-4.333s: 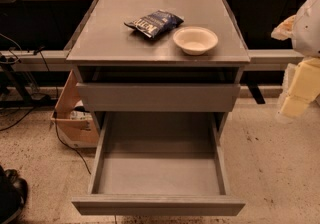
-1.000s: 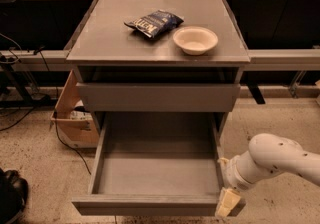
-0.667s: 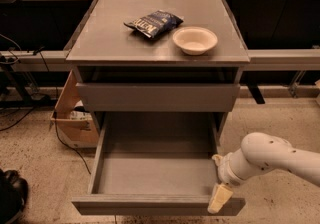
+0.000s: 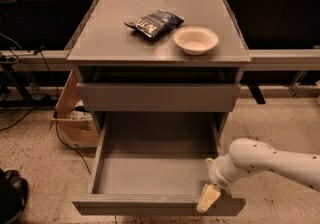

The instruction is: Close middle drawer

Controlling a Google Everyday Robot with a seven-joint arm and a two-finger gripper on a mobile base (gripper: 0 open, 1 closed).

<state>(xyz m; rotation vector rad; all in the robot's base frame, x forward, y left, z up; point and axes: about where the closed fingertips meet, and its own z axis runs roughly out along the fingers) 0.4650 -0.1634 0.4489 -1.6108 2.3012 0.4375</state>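
Note:
The middle drawer (image 4: 150,170) is pulled far out of the grey cabinet (image 4: 115,43). Its long side walls and bare floor show, and its flat front panel (image 4: 135,205) is at the bottom of the camera view. My gripper (image 4: 208,199) comes in from the right on a white arm (image 4: 270,160). It sits at the right end of the front panel, over its top edge. The drawer holds nothing that I can see.
The drawer above (image 4: 159,97) stands slightly out. A chip bag (image 4: 154,23) and a white bowl (image 4: 195,39) lie on the cabinet top. A cardboard box (image 4: 75,118) and a cable (image 4: 70,145) are on the floor at the left, with a dark object (image 4: 10,193) at the lower left.
The arm has come down from the right edge to the drawer's front right corner. Over the last second the gripper moved a little left along the front panel. The drawer has not moved.

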